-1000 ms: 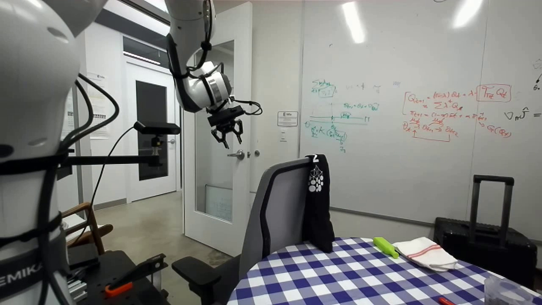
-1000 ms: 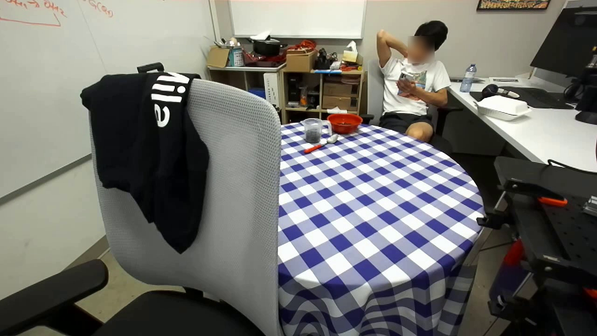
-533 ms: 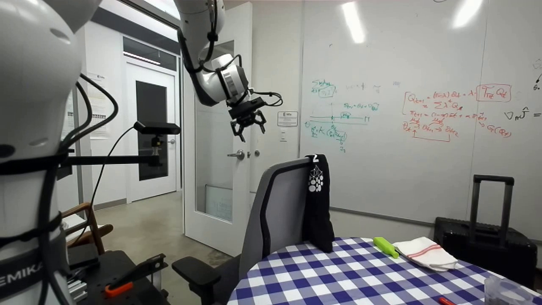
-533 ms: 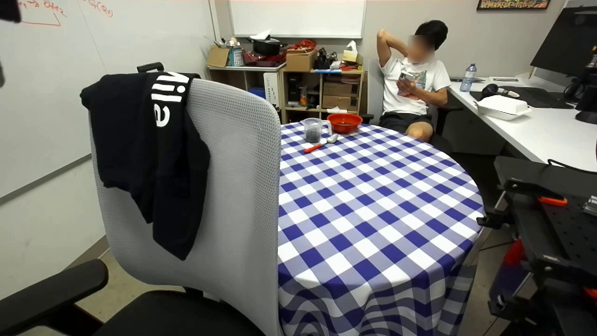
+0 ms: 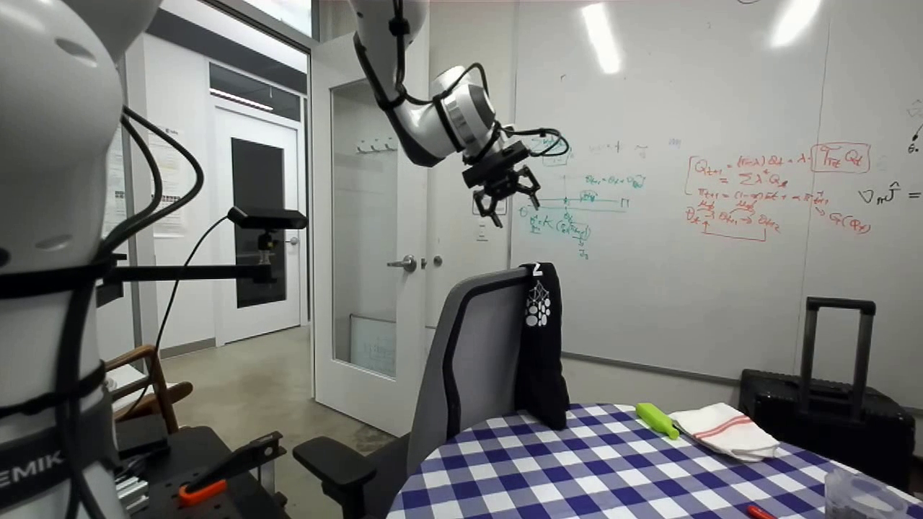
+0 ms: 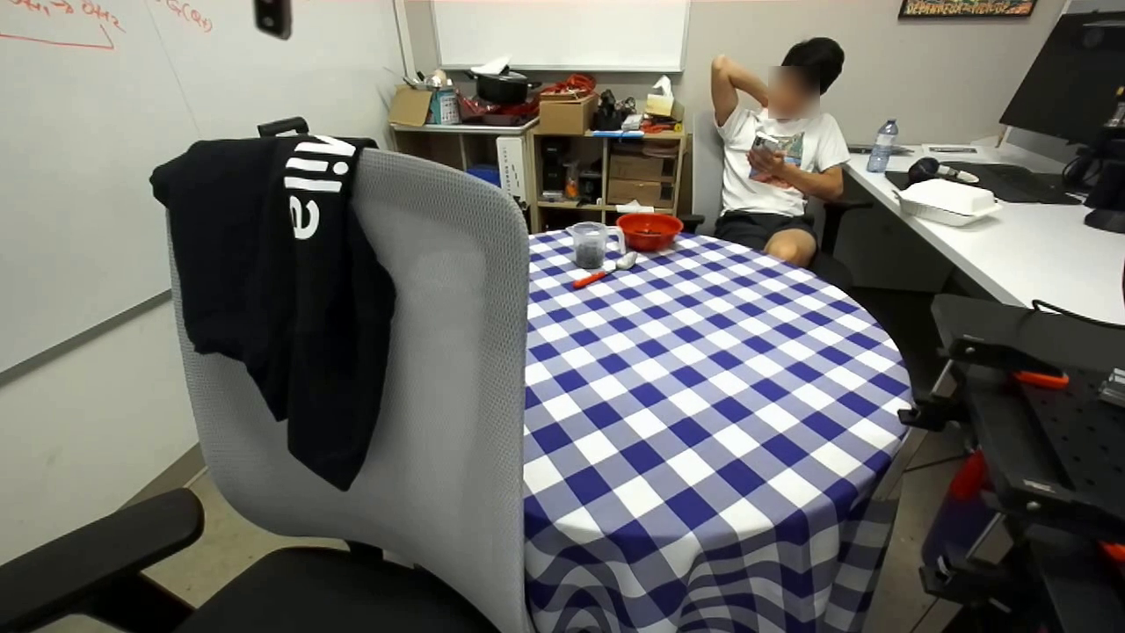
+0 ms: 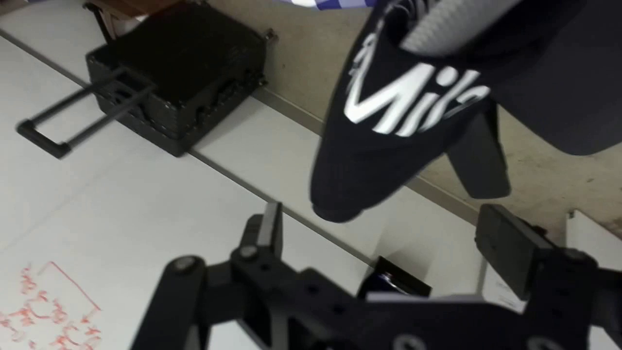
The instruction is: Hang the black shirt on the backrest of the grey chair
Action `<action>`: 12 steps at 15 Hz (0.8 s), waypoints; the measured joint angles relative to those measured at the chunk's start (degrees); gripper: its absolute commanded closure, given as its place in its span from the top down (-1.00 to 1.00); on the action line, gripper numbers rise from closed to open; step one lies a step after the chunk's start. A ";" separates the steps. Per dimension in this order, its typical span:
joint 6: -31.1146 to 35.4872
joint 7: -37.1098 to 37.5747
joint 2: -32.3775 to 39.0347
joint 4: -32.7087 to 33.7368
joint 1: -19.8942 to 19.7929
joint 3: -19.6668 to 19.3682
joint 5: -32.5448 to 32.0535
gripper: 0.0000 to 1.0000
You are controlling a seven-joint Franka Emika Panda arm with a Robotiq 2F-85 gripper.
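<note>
The black shirt point(image 5: 542, 360) with white lettering and a dotted graphic is draped over the top of the backrest of the grey chair point(image 5: 483, 353). In an exterior view the shirt point(image 6: 233, 246) hangs on both sides of the top edge, near one corner of the backrest point(image 6: 453, 352). My gripper point(image 5: 517, 213) is open and empty, in the air above the backrest and apart from the shirt. In the wrist view the shirt point(image 7: 374, 160) lies beyond the wide-spread fingers point(image 7: 381, 211), with a bit of grey mesh point(image 7: 452, 26) showing. One fingertip shows at the top edge of an exterior view point(image 6: 273, 18).
A table with a checkered cloth point(image 5: 519, 468) stands beside the chair, with a green object point(image 5: 655, 419) and a white towel point(image 5: 725, 431) on it. A red bowl point(image 6: 649, 230), cup point(image 6: 589, 246) and spoon point(image 6: 606, 271) are also there. A black suitcase point(image 5: 829, 411) stands by the whiteboard. A person point(image 6: 782, 158) sits behind.
In an exterior view my open gripper has moved right, from in front of the door to above the backrest. The shirt's lower tip hangs slightly lower than a second ago.
</note>
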 measured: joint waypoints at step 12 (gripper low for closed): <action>1.70 25.50 -5.81 -18.73 -7.21 -16.50 -6.09 1.00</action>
